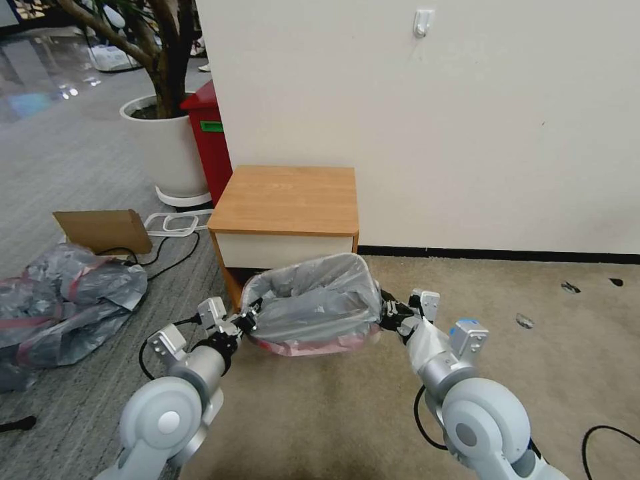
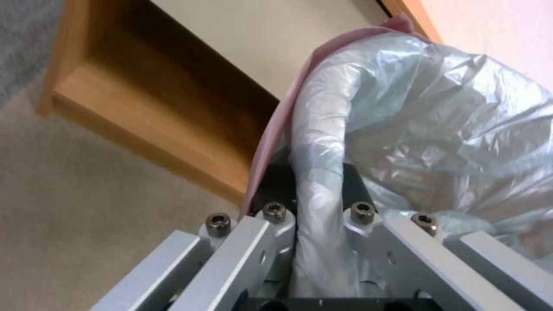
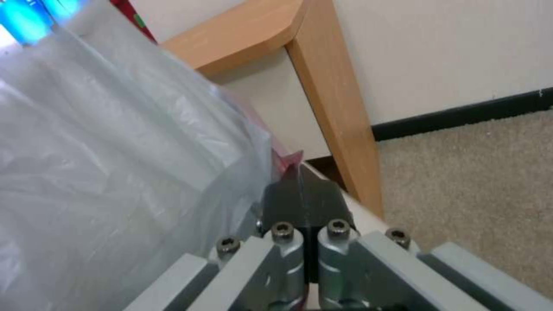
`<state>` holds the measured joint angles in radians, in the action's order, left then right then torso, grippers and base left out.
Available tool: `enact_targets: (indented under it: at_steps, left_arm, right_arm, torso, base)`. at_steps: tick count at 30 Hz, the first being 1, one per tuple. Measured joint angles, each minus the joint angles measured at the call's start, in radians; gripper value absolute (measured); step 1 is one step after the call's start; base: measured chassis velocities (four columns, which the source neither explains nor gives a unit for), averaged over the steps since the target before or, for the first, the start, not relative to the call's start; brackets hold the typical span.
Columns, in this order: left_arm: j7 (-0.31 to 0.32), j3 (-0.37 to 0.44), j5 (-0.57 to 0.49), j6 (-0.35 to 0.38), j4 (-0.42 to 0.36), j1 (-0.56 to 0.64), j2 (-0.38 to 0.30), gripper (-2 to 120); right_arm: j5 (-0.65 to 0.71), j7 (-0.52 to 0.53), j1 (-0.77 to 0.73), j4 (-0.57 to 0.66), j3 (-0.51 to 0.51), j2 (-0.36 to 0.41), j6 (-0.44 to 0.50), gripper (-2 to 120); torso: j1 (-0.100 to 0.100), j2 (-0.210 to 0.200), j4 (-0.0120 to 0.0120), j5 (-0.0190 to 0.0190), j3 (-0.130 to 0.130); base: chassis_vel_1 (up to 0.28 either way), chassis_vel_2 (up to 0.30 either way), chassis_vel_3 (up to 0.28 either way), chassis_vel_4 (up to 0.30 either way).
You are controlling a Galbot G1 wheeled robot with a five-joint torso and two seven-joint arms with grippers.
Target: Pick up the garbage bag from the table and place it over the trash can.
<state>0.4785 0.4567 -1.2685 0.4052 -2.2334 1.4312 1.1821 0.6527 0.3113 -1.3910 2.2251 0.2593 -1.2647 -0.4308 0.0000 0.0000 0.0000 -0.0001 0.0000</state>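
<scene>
In front of the table (image 1: 287, 200), our left gripper (image 1: 248, 323) and right gripper (image 1: 393, 312) pinched the garbage bag (image 1: 313, 303), stretched over the trash can (image 3: 351, 211); seating its band seemed next.

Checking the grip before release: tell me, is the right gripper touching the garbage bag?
Touching. In the right wrist view the right gripper has its black pads closed together on the garbage bag, pinching its pink-red edge between them.

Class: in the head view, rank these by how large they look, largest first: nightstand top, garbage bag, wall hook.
1. garbage bag
2. table top, slightly smaller, and farther from the camera
3. wall hook
</scene>
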Motion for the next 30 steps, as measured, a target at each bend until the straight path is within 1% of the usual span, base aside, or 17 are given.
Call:
enact_targets:
  at_steps: [5,8,11,13,22,30]
  left_arm:
    - [0.001,0.008,-0.024,0.004,-0.003,0.001,-0.003,5]
    - [0.002,0.014,-0.039,0.009,-0.008,0.002,-0.009,5]
    - [0.002,0.015,-0.043,0.009,-0.009,0.002,-0.011,5]
    - [0.003,0.022,-0.054,0.010,-0.015,0.000,-0.016,5]
    - [0.003,0.045,-0.083,0.010,-0.029,-0.001,-0.033,5]
    - [0.004,0.052,-0.087,0.013,-0.035,0.000,-0.044,5]
  right_arm:
    - [-0.052,-0.050,0.001,-0.035,-0.005,-0.013,0.062,0]
    - [-0.126,-0.115,0.013,-0.097,-0.012,-0.031,0.141,0]
    - [-0.143,-0.128,0.015,-0.114,-0.013,-0.034,0.156,0]
    - [-0.202,-0.161,0.017,-0.171,-0.010,-0.042,0.201,0]
    - [-0.236,-0.178,0.018,-0.235,-0.009,-0.058,0.239,0]
    - [-0.241,-0.181,0.018,-0.247,-0.011,-0.067,0.245,0]
  torso:
    - [0.000,0.000,0.0000,0.0000,0.000]
    - [0.000,0.000,0.0001,0.0001,0.000]
    - [0.000,0.000,0.0001,0.0000,0.000]
    - [0.000,0.000,0.0000,0.0001,0.000]
    - [0.000,0.000,0.0000,0.0000,0.000]
    - [0.000,0.000,0.0001,0.0001,0.000]
  base:
    - [0.000,0.000,0.000,0.000]
    - [0.000,0.000,0.000,0.000]
    - [0.000,0.000,0.000,0.000]
    - [0.000,0.000,0.000,0.000]
    - [0.000,0.000,0.000,0.000]
    - [0.000,0.000,0.000,0.000]
